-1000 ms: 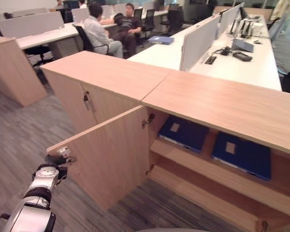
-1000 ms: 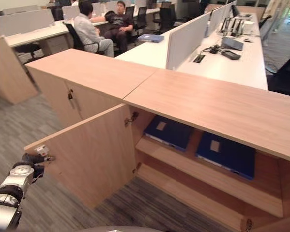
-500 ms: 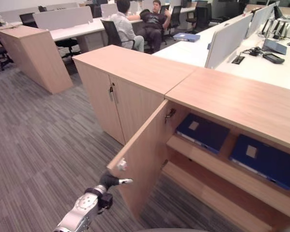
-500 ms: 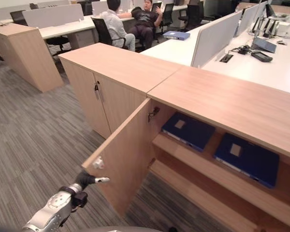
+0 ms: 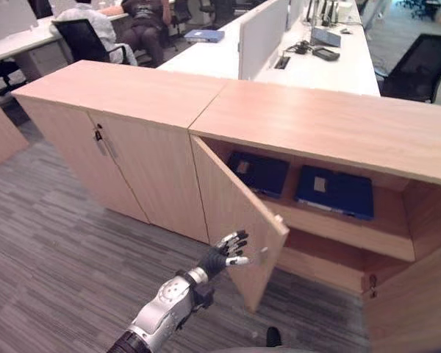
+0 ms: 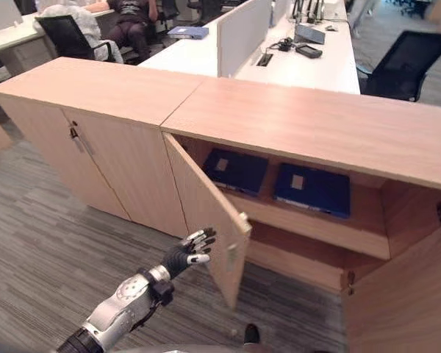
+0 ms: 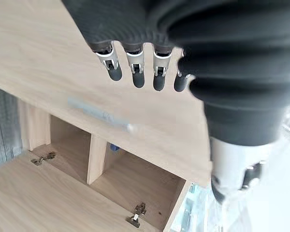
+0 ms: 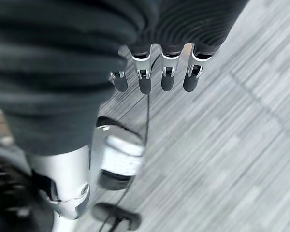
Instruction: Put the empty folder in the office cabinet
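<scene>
Left hand (image 5: 224, 254): my arm reaches forward and up from the lower left, palm turned toward the outer face of the cabinet door (image 5: 231, 209), fingers (image 7: 135, 72) straight and spread, grasping nothing. The fingertips sit just beside the door's free edge; I cannot tell whether they touch it.

Right hand (image 8: 154, 72): hangs low over the grey carpet (image 8: 241, 145), fingers loose and slightly bent, holding nothing.

Cabinet door: swung out toward me, standing open at an angle, hinged on its far edge.

Office cabinet (image 5: 316, 129): light wood, its right section open, one shelf (image 5: 338, 224) across it.

Folders: two dark blue folders lie flat on that shelf, side by side, one on the left (image 5: 259, 172) and one on the right (image 5: 334, 191), each with a pale label on its cover.

Closed cabinet (image 5: 110, 95): adjoins on the left.

Desks (image 5: 309, 51): white, with dividers, behind the cabinets.

People (image 5: 88, 26): seated at the far left.
</scene>
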Available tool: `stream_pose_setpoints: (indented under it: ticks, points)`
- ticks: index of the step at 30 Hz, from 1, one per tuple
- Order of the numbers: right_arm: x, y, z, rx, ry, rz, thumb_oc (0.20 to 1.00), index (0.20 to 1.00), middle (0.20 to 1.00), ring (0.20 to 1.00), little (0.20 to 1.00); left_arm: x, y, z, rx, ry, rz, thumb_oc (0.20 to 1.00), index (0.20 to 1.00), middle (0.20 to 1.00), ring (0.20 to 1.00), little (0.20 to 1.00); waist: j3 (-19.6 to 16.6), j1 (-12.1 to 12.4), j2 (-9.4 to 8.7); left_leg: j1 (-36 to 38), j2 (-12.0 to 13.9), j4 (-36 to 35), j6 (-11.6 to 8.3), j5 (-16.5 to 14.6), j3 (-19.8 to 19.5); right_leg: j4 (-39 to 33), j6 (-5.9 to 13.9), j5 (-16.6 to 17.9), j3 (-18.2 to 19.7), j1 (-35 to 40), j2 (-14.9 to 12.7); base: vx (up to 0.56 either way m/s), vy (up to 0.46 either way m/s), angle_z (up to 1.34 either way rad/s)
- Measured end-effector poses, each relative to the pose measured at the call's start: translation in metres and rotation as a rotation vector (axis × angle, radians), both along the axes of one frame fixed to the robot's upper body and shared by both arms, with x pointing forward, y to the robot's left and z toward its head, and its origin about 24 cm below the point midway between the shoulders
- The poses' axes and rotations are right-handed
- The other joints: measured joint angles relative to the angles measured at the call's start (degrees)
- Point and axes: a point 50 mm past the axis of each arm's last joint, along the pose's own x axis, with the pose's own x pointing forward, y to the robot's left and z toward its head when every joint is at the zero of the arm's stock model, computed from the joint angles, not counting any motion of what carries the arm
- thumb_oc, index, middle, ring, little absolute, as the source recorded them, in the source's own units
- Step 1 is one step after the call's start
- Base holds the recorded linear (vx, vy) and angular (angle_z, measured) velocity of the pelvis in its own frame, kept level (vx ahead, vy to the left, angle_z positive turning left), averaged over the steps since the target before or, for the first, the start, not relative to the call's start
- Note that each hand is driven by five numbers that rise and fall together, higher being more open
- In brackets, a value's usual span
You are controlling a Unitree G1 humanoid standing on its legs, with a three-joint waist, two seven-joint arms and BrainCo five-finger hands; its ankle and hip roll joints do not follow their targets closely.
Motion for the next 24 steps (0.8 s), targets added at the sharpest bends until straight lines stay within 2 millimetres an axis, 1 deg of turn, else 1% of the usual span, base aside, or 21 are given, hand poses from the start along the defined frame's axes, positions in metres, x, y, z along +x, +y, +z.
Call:
stream_pose_setpoints:
  ticks: [1, 2, 3, 4, 6, 8, 9, 10, 11, 12, 13, 14, 15, 16, 17, 18, 19, 20, 21, 23, 24]
  points:
    - [-0.001, -0.002, 0.0, 0.0, 0.002, -0.008, 1.0, 1.0, 1.0, 1.0, 1.0, 0.002, 0.014, -0.005, 0.019, 0.016, 0.06, 1.0, 1.0, 1.0, 1.0, 1.0, -0.14, -0.04, 0.19, 0.73, -0.57, -0.02, 0.26, -0.16, 0.42, 0.0, 0.19, 0.12, 0.56, 0.34, -0.35, -0.12, 0.171, -0.18]
    - [0.0, -0.004, 0.001, 0.0, 0.002, -0.014, 1.0, 1.0, 1.0, 1.0, 1.0, 0.003, 0.021, -0.007, 0.029, 0.025, 0.09, 1.0, 1.0, 1.0, 1.0, 1.0, -0.17, 0.04, 0.28, 0.68, -0.61, -0.51, 0.55, -0.38, 0.82, -0.09, 0.43, -0.02, 0.72, 0.35, -0.74, -0.06, 0.116, -0.17]
    - [-0.002, -0.005, 0.001, 0.004, 0.005, -0.038, 1.0, 1.0, 1.0, 1.0, 1.0, 0.003, 0.032, -0.01, 0.05, 0.034, 0.133, 1.0, 1.0, 1.0, 1.0, 1.0, -0.16, 0.18, 0.26, 0.88, -1.43, -0.5, 0.98, -0.65, 1.42, -0.01, 0.99, -0.59, 1.34, 0.32, -1.34, -0.07, 0.139, -0.16]
    - [-0.003, -0.006, 0.001, 0.003, 0.004, -0.065, 1.0, 1.0, 1.0, 1.0, 1.0, 0.002, 0.039, -0.014, 0.059, 0.051, 0.167, 1.0, 1.0, 1.0, 1.0, 1.0, -0.14, 0.09, 0.33, 0.96, -1.62, -0.5, 1.14, -0.76, 1.78, -0.26, 1.15, -0.62, 1.64, 0.1, -1.78, -0.04, 0.074, -0.13]
    - [-0.008, -0.006, 0.001, 0.005, 0.015, -0.068, 1.0, 1.0, 1.0, 1.0, 1.0, 0.0, 0.046, -0.015, 0.076, 0.058, 0.182, 1.0, 1.0, 1.0, 1.0, 1.0, -0.14, 0.16, 0.1, 1.12, -2.18, -0.48, 1.02, -0.83, 2.6, -0.37, 1.55, -0.91, 1.22, -0.28, -2.58, -0.05, 0.035, -0.17]
    - [-0.01, -0.007, 0.001, 0.006, 0.018, -0.069, 1.0, 1.0, 1.0, 1.0, 1.0, -0.004, 0.051, -0.021, 0.1, 0.075, 0.192, 1.0, 1.0, 1.0, 1.0, 1.0, -0.09, 0.29, -0.21, 1.52, -2.57, 0.01, 1.02, -0.57, 4.81, 0.04, 1.78, -0.81, 0.46, -1.48, -3.05, -0.04, 0.022, -0.5]
    - [-0.007, -0.007, 0.001, 0.007, 0.011, -0.067, 1.0, 1.0, 1.0, 1.0, 1.0, -0.005, 0.053, -0.024, 0.11, 0.089, 0.198, 1.0, 1.0, 1.0, 1.0, 1.0, 0.07, 0.61, 0.0, 1.52, -2.18, 0.02, 1.25, -0.32, 6.78, 1.09, 1.27, -1.62, -3.34, -2.51, -3.9, 0.02, 0.0, -0.77]
    - [-0.001, -0.007, 0.002, 0.006, -0.001, -0.063, 1.0, 1.0, 1.0, 1.0, 1.0, -0.006, 0.054, -0.027, 0.118, 0.104, 0.206, 1.0, 1.0, 1.0, 1.0, 1.0, 0.81, 1.29, 1.58, 1.86, -1.11, 0.06, 1.26, -0.35, 8.76, 3.56, 1.32, -2.67, -11.29, -3.19, -5.19, 0.05, -0.032, -0.95]
    - [0.002, -0.007, 0.002, 0.008, -0.006, -0.057, 1.0, 1.0, 1.0, 1.0, 1.0, -0.008, 0.058, -0.03, 0.127, 0.116, 0.227, 1.0, 1.0, 1.0, 1.0, 1.0, 1.61, 1.63, 2.11, 2.39, 0.42, 0.03, 1.01, -0.82, 10.96, 6.18, 1.61, -2.89, -18.51, -3.45, -5.81, 0.04, -0.077, -1.09]
    - [0.005, -0.006, 0.001, 0.015, -0.008, -0.046, 1.0, 1.0, 1.0, 1.0, 1.0, -0.01, 0.065, -0.036, 0.143, 0.138, 0.273, 1.0, 1.0, 1.0, 1.0, 1.0, 1.93, 2.06, 2.4, 2.74, 1.88, 0.05, 0.44, -1.16, 13.15, 9.93, 2.44, -3.76, -23.64, -4.34, -5.58, 0.08, -0.105, -1.18]
    - [0.007, -0.004, 0.001, 0.023, -0.01, -0.034, 1.0, 1.0, 1.0, 1.0, 1.0, -0.013, 0.078, -0.044, 0.161, 0.178, 0.343, 1.0, 1.0, 1.0, 1.0, 1.0, 1.82, 2.31, 2.32, 2.95, 2.7, 0.13, -0.36, -1.59, 14.6, 13.92, 2.21, -5.26, -25.27, -5.45, -5.6, 0.12, -0.124, -1.21]
    - [0.008, -0.003, 0.001, 0.028, -0.018, -0.034, 1.0, 1.0, 1.0, 1.0, 1.0, -0.02, 0.108, -0.057, 0.197, 0.258, 0.497, 1.0, 1.0, 1.0, 1.0, 1.0, 1.62, 1.46, 0.0, 3.73, 2.84, 0.52, -1.64, -2.31, 16.19, 15.18, 1.42, -7.47, -23.12, -5.17, -4.77, 0.23, -0.16, -0.95]
    - [0.007, -0.006, 0.002, 0.021, -0.018, -0.036, 1.0, 1.0, 1.0, 1.0, 1.0, -0.022, 0.117, -0.062, 0.219, 0.291, 0.541, 1.0, 1.0, 1.0, 1.0, 1.0, 1.77, 0.96, -0.43, 4.05, 3.5, 0.52, -1.78, -2.21, 16.01, 13.61, -0.77, -7.0, -22.36, -4.76, -3.28, 0.24, -0.155, -0.56]
    - [0.004, -0.01, 0.003, 0.013, -0.015, -0.038, 1.0, 1.0, 1.0, 1.0, 1.0, -0.022, 0.12, -0.063, 0.234, 0.301, 0.55, 1.0, 1.0, 1.0, 1.0, 1.0, 1.76, 0.48, -0.81, 4.37, 4.34, 0.53, -1.85, -2.15, 15.73, 12.45, -1.03, -6.94, -22.55, -3.58, -2.08, 0.19, -0.111, -0.18]
    - [0.001, -0.014, 0.003, 0.004, -0.01, -0.047, 1.0, 1.0, 1.0, 1.0, 1.0, -0.023, 0.127, -0.064, 0.238, 0.309, 0.58, 1.0, 1.0, 1.0, 1.0, 1.0, 1.92, 0.14, -0.61, 4.94, 5.22, 1.17, -2.55, -2.38, 16.07, 10.83, -1.4, -7.03, -21.24, -2.69, 0.21, 0.11, -0.1, -0.33]
    - [-0.001, -0.015, 0.004, 0.001, -0.003, -0.052, 1.0, 1.0, 1.0, 1.0, 1.0, -0.028, 0.141, -0.067, 0.262, 0.334, 0.641, 1.0, 1.0, 1.0, 1.0, 1.0, 1.72, 0.31, -0.6, 5.55, 6.03, 1.87, -2.09, -2.76, 15.56, 8.5, -3.13, -6.41, -18.38, -1.52, 2.16, 0.12, -0.118, -0.58]
    - [-0.003, -0.016, 0.004, -0.003, 0.0, -0.053, 1.0, 1.0, 1.0, 1.0, 1.0, -0.03, 0.15, -0.066, 0.282, 0.336, 0.679, 1.0, 1.0, 1.0, 1.0, 1.0, 1.56, 0.76, -0.55, 5.7, 6.54, 2.51, -1.73, -2.98, 14.19, 7.27, -4.12, -5.86, -17.41, -1.15, 2.99, 0.15, -0.15, -0.77]
    - [-0.005, -0.019, 0.005, -0.009, 0.006, -0.053, 1.0, 1.0, 1.0, 1.0, 1.0, -0.027, 0.156, -0.063, 0.3, 0.323, 0.687, 1.0, 1.0, 1.0, 1.0, 1.0, 1.49, 0.91, -0.09, 5.31, 7.54, 3.14, -0.83, -3.71, 11.23, 5.53, -4.71, -5.53, -17.37, -0.07, 4.12, 0.14, -0.128, -0.51]
    - [-0.005, -0.023, 0.006, -0.017, 0.005, -0.053, 1.0, 1.0, 1.0, 1.0, 1.0, -0.025, 0.159, -0.062, 0.304, 0.321, 0.698, 1.0, 1.0, 1.0, 1.0, 1.0, 1.18, 0.66, 0.83, 5.32, 8.4, 3.49, -1.03, -4.92, 10.23, 4.15, -4.81, -5.41, -17.16, 0.53, 5.35, 0.13, -0.124, -0.29]
    - [-0.009, -0.023, 0.006, -0.019, 0.017, -0.061, 1.0, 1.0, 1.0, 1.0, 1.0, -0.024, 0.166, -0.062, 0.308, 0.329, 0.739, 1.0, 1.0, 1.0, 1.0, 1.0, 0.18, 0.57, 1.39, 5.43, 9.44, 5.28, -1.15, -5.2, 9.92, 1.21, -4.9, -4.4, -15.7, 2.19, 7.27, 0.16, -0.156, -0.24]
    - [-0.009, -0.024, 0.006, -0.017, 0.014, -0.078, 1.0, 1.0, 1.0, 1.0, 1.0, -0.025, 0.167, -0.064, 0.314, 0.337, 0.751, 1.0, 1.0, 1.0, 1.0, 1.0, -0.09, 0.75, 1.32, 5.07, 9.84, 6.64, -0.97, -5.31, 9.64, 0.07, -5.06, -4.1, -14.68, 3.07, 7.73, 0.16, -0.187, -0.5]
